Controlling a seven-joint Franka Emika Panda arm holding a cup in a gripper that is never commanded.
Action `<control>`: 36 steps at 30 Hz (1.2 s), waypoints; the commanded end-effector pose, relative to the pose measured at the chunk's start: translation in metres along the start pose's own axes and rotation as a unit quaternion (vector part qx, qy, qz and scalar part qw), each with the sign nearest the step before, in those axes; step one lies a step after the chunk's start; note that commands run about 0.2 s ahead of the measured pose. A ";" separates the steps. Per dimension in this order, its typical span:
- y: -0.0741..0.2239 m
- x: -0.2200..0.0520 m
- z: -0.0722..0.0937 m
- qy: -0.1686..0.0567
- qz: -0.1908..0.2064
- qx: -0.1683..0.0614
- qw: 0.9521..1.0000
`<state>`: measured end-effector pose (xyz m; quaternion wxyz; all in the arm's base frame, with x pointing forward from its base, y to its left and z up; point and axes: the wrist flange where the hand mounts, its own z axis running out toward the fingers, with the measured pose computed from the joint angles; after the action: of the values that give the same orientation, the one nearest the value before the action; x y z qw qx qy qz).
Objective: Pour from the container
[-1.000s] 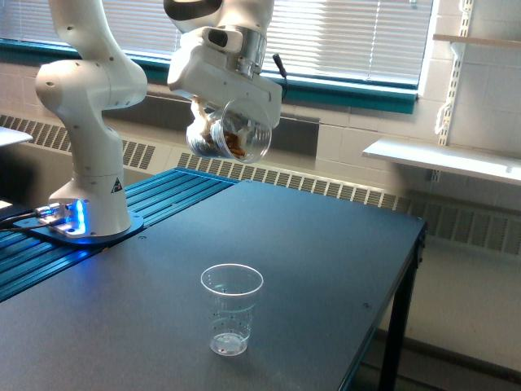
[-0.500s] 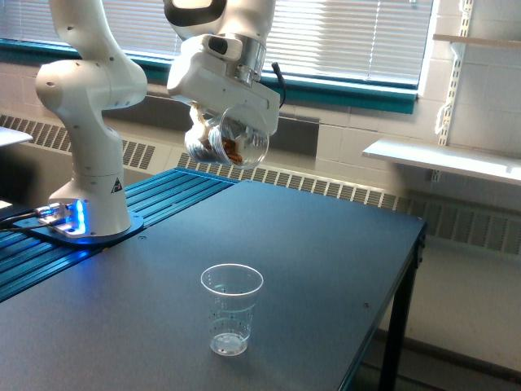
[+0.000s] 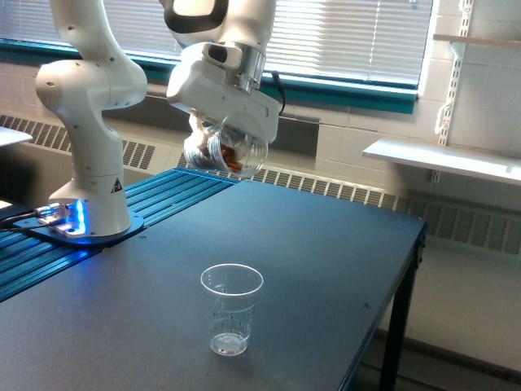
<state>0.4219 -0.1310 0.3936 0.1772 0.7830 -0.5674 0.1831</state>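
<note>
The container (image 3: pixel 221 151), a rounded clear jar with a lipped rim, hangs tilted well above the dark table, its mouth facing down toward the exterior view's right. Brown pieces lie inside it near the rim. My gripper (image 3: pixel 213 130) is shut on the container from the side, and its fingers are mostly hidden behind the white hand. A smaller clear tapered cup (image 3: pixel 231 308) with printed marks stands upright on the table below and toward the front, apart from the container. The cup looks empty.
The arm's white base (image 3: pixel 88 204) stands at the exterior view's left on blue rails. The dark table (image 3: pixel 326 277) ends in an edge at the right. A white shelf (image 3: pixel 444 156) juts from the wall at the back right.
The container and gripper have shifted slightly to the exterior view's left and down, and the jar is tipped a little further. The cup has not moved.
</note>
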 end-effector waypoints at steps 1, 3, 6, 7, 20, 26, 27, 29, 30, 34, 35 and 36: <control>-0.006 0.003 0.003 0.003 0.006 0.000 1.000; -0.007 0.004 0.005 0.002 0.006 0.001 1.000; -0.007 0.004 0.008 0.003 0.004 0.001 1.000; -0.007 0.005 0.009 0.003 0.002 0.001 1.000; -0.009 0.002 0.016 0.003 -0.006 -0.010 1.000; -0.008 0.000 0.020 0.005 -0.009 -0.013 1.000; -0.008 -0.001 0.021 0.005 -0.009 -0.013 1.000; -0.008 -0.002 0.023 0.005 -0.009 -0.013 1.000; -0.008 -0.002 0.024 0.005 -0.009 -0.013 1.000; -0.007 -0.004 0.028 0.004 -0.015 -0.013 1.000; -0.007 -0.004 0.029 0.004 -0.016 -0.013 1.000; -0.007 -0.005 0.030 0.003 -0.016 -0.013 1.000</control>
<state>0.4298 -0.1370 0.3687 0.1923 0.7900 -0.5558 0.1734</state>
